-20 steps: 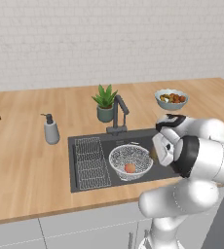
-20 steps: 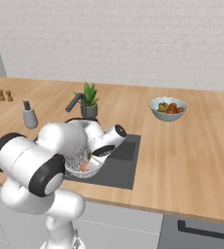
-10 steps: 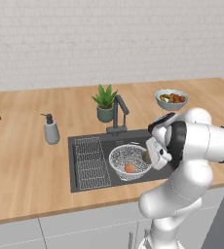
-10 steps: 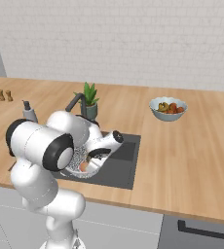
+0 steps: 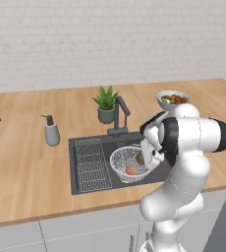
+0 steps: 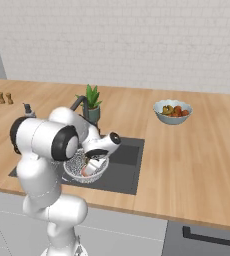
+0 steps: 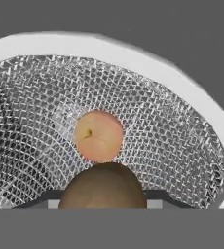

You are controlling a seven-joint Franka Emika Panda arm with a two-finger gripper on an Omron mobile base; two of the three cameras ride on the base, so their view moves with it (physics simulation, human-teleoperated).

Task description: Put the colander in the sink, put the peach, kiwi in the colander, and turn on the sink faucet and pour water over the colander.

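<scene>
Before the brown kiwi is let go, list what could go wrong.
1. The brown egg-shaped kiwi, held in the jaws above the silvery wire-mesh colander, may drop onto the pinkish-orange peach right beneath it and bounce or roll.
2. The hand hangs close to the colander's rim in the dark grey sink; pulling out could catch and tip it.
</scene>
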